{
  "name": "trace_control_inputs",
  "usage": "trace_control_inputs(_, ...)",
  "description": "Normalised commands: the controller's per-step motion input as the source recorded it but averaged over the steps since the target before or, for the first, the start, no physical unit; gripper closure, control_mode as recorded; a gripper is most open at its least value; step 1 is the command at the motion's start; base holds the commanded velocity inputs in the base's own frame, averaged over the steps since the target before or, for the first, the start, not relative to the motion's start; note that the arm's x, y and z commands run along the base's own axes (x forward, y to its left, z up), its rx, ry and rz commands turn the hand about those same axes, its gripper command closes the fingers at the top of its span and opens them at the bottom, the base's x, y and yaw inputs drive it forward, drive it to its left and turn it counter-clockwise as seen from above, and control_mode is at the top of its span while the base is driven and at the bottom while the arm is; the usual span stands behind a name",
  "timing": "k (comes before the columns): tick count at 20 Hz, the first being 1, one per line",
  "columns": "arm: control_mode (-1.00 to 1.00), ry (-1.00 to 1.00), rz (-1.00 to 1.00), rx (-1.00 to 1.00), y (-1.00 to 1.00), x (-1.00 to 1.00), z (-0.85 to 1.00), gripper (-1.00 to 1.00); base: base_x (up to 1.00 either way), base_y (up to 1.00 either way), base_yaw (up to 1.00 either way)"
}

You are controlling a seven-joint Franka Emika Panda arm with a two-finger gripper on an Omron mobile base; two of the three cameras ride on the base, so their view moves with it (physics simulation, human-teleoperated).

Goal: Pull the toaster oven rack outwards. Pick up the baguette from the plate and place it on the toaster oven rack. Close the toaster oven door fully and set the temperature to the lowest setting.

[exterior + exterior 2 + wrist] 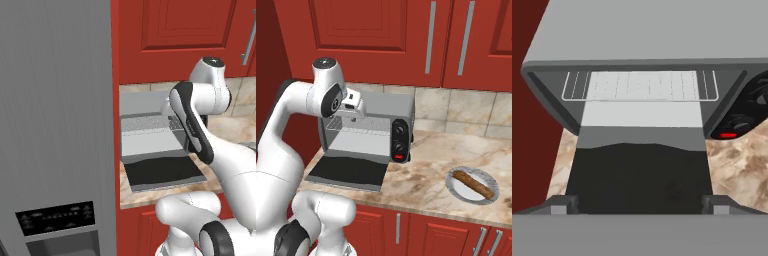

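Even, bright rendered light, soft shadows, no glare; all views sharp, edges undistorted

In the left base view the arm point(192, 125) covers the right part of the oven point(150, 120), knobs included, and the claw itself lies behind the forearm. Ahead of the claw in the hand view, the knobs point(758, 100) are cut by the right edge, their marks too dark to read. The rack point(358, 129) is partly behind the wrist in the right base view.

Matt grey metal toaster oven point(387, 107), dark glass toaster oven door point(348, 172), thin wire toaster oven rack point(639, 85), veined marble-look counter point(431, 165)
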Motion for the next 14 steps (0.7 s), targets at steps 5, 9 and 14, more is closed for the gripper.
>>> trace_control_inputs(5, -1.00, -0.12, 0.00, 0.00, 0.00, -0.18, -0.21, -1.00, 0.00, 0.00, 0.00)
trace_control_inputs(9, -1.00, -0.11, 0.00, -0.01, 0.00, -0.18, -0.24, -1.00, 0.00, 0.00, 0.00)
trace_control_inputs(14, -1.00, -0.11, 0.00, -0.02, 0.00, -0.17, -0.23, -1.00, 0.00, 0.00, 0.00)
